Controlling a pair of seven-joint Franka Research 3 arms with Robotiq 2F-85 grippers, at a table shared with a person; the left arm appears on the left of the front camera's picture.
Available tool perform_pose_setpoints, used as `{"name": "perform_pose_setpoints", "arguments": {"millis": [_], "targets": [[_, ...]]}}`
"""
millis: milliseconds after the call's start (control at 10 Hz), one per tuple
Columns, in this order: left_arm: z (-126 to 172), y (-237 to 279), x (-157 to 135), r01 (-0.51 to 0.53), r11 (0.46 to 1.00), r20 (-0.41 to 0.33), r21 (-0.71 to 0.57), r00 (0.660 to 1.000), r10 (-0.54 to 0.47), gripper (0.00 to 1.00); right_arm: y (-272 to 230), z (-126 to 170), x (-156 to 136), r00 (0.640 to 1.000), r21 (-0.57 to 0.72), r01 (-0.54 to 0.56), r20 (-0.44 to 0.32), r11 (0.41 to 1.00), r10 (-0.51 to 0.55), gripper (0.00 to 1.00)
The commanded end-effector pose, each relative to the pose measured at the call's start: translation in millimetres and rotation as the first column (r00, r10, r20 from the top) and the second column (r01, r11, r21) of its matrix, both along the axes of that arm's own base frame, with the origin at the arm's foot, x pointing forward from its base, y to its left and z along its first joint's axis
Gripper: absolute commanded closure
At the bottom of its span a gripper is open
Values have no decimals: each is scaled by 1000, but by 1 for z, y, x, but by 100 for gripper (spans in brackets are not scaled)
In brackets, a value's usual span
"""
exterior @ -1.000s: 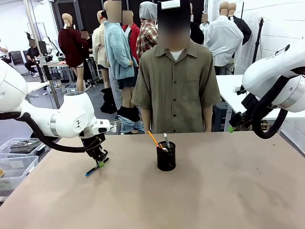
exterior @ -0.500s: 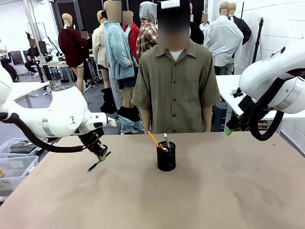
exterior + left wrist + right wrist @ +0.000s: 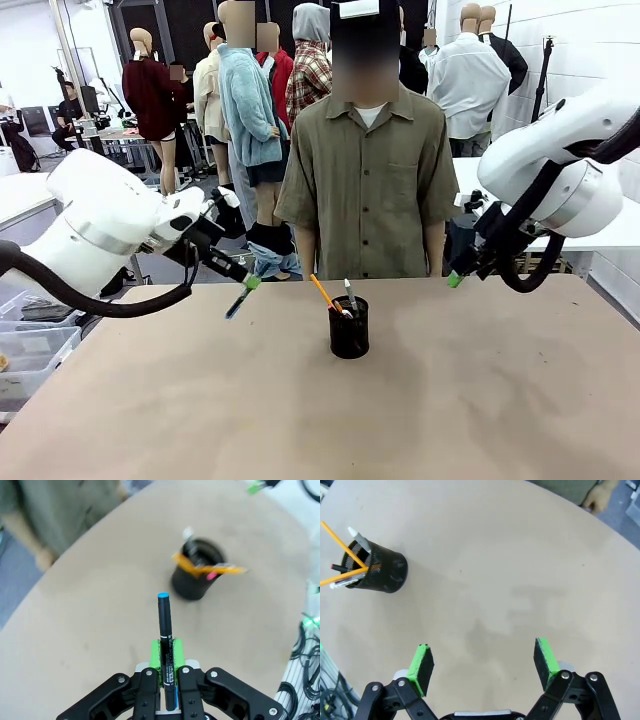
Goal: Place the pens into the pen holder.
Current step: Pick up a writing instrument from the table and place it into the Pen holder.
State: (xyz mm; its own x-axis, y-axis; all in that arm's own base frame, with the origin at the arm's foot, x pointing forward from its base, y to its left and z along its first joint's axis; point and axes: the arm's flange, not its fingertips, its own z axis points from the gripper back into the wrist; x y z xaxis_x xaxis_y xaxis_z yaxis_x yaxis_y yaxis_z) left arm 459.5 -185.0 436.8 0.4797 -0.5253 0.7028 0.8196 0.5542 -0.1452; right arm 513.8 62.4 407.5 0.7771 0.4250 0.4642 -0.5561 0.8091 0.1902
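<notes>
The dark blue marker (image 3: 240,300) hangs in the air above the worktop (image 3: 400,420), pinched between the green pads of the left fingers (image 3: 249,284), its blue tip slanting down toward 7 o'clock in the front view. In the left wrist view the marker (image 3: 165,645) stands straight out from between the closed pads (image 3: 156,655), blue cap at 12 o'clock, a printed label on its barrel.

The pen holder (image 3: 349,327) stands upright on the worktop near its far edge, well to the right of the marker and apart from it. From its mouth an orange pencil (image 3: 323,292) leans toward 11 o'clock and a silver-white pen (image 3: 350,295) rises almost upright just beside it. In the left wrist view the holder (image 3: 196,571) is blurred, at about 1 o'clock from the marker's tip.

The right fingers (image 3: 455,279) hang above the far right part of the worktop, clear of everything. In the right wrist view these fingers (image 3: 482,666) are spread wide with nothing between them, and the holder (image 3: 379,571) sits at 10 o'clock.

A person in an olive shirt (image 3: 368,180) stands at the far side of the worktop, straight behind the holder.
</notes>
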Motion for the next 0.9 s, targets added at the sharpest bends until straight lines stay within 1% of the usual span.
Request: {"name": "perform_pose_setpoints", "arguments": {"millis": [0, 100, 200, 400, 500, 600, 700, 800], "targets": [[-16, 14, -2, 144, 974, 34, -173, 990, -140, 100, -7, 3, -9, 999, -26, 36, 1, 999, -36, 0], [-9, 7, 2, 188, 947, 85, -262, 982, -171, 100, -7, 3, -9, 999, -26, 36, 1, 999, -36, 0], [-6, -2, 4, 219, 921, 121, -322, 974, -190, 100, -7, 3, -9, 999, -26, 36, 1, 999, -36, 0], [0, -24, 15, 265, 867, 155, -422, 963, -219, 100, -7, 3, -9, 999, -26, 36, 1, 999, -36, 0], [8, -38, 16, 273, 854, 191, -443, 959, -207, 100, -7, 3, -9, 999, -26, 36, 1, 999, -36, 0], [13, -53, 17, 273, 846, 178, -458, 960, -214, 100, -7, 3, -9, 999, -26, 36, 1, 999, -36, 0], [9, -70, 14, 24, 989, 135, -144, 991, -5, 100, -7, 3, -9, 999, -26, 36, 1, 999, -36, 0], [14, -42, 12, 267, 860, 159, -435, 963, -219, 100, -7, 3, -9, 999, -26, 36, 1, 999, -36, 0]]}}
